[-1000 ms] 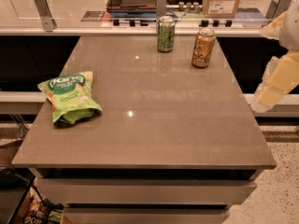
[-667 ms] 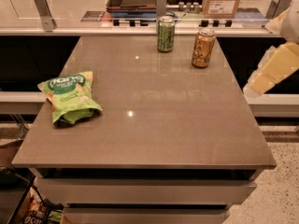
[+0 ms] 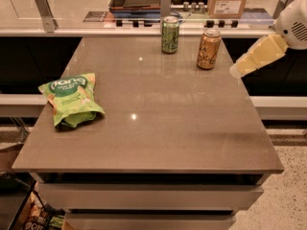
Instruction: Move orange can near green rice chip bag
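Orange can (image 3: 209,49), a slim golden-orange aluminium drink can with a silver top, stands upright at the far right of the grey-brown flat-topped table (image 3: 182,133). Nothing is touching it. The green rice chip bag (image 3: 72,99), a soft bright green snack bag with white lettering, lies flat near the table's left edge, well apart from the orange can.

The robot's hand (image 3: 238,69), a pale yellow piece at the end of a white arm, hangs in the air just off the table's right edge. It is to the right of the orange can and near it, but not in contact. Whether the hand is open or closed cannot be told from this view, though it seems to be holding nothing.

By my reading the task has barely begun. The reach, the grasp, the carry across to the left and the setting down beside the bag are all still to do.

Counted on the table: one orange can, one green aluminium drink can (image 3: 170,34) standing just left of it at the far edge, and one green rice chip bag. One hand is in view.
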`<state>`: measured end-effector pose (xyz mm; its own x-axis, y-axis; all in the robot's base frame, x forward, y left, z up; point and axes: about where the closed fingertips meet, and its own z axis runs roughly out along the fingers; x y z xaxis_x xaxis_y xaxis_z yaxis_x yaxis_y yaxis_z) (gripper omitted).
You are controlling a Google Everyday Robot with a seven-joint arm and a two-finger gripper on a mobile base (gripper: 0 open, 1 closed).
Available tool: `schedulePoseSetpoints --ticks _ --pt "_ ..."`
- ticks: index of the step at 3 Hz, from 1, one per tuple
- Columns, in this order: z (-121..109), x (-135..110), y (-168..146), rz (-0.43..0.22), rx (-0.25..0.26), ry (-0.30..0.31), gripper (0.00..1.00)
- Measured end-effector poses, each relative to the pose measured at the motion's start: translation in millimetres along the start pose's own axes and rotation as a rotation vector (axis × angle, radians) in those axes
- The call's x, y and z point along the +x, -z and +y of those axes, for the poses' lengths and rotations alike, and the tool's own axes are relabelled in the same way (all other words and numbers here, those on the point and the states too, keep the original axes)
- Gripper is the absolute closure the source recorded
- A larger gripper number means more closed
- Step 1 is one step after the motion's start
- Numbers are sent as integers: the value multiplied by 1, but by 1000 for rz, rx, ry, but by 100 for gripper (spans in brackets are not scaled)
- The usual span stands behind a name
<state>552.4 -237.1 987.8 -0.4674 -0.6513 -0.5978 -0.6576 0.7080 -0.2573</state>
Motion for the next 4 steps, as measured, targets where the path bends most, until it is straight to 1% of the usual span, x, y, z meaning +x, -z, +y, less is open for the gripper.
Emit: schedulePoseSetpoints --ticks 1,2,3,4 --pt "-25 -14 -26 -75 51 -70 0" --pt "-25 -14 -26 -75 51 -70 0" --pt "-32 -20 -40 -143 50 -104 0" --pt "-44 -35 -72 -289 31 -168 0"
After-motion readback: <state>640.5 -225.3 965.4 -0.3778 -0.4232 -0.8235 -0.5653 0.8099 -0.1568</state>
